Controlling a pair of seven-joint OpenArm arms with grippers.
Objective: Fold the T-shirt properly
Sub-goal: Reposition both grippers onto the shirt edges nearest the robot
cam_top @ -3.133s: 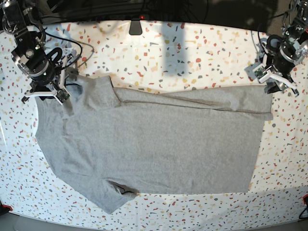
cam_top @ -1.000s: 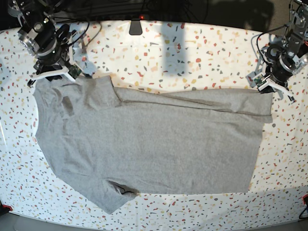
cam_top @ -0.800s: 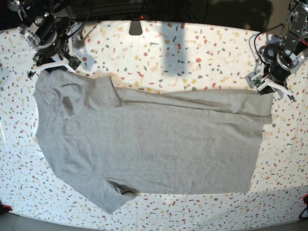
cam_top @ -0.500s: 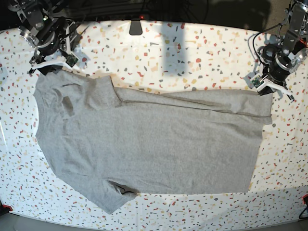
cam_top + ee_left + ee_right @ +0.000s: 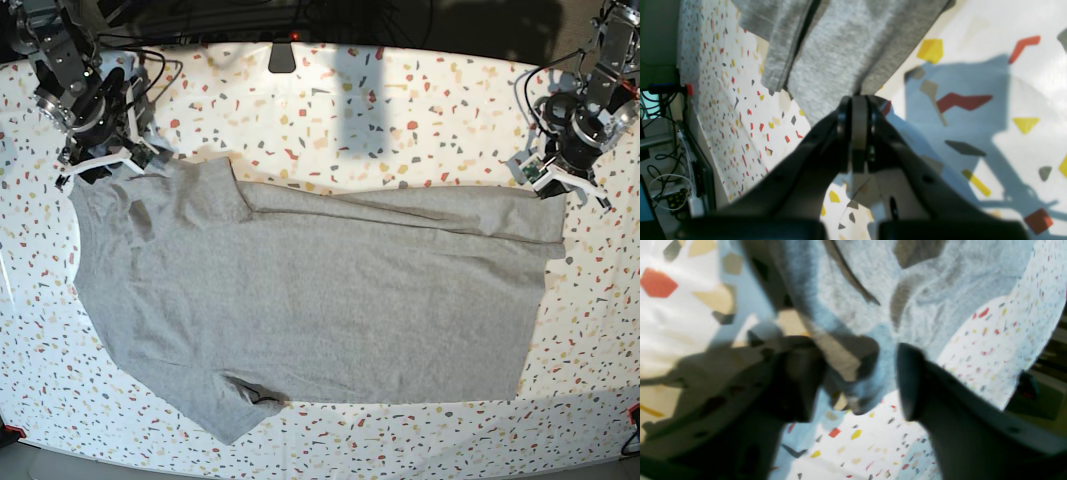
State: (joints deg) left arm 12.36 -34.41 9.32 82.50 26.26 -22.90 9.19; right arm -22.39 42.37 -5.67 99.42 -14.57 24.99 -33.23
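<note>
We see the T-shirt spread flat over the speckled table, plain side up, one sleeve at the near edge. Farther back, our left gripper sits just off the hem corner, fingers pressed together on nothing. Our right gripper stands spread over the shoulder edge.

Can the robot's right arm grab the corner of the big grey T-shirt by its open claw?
Probably yes. The right gripper is open, right at the light grey cotton T-shirt's corner, and nothing blocks it on the speckled table.
</note>
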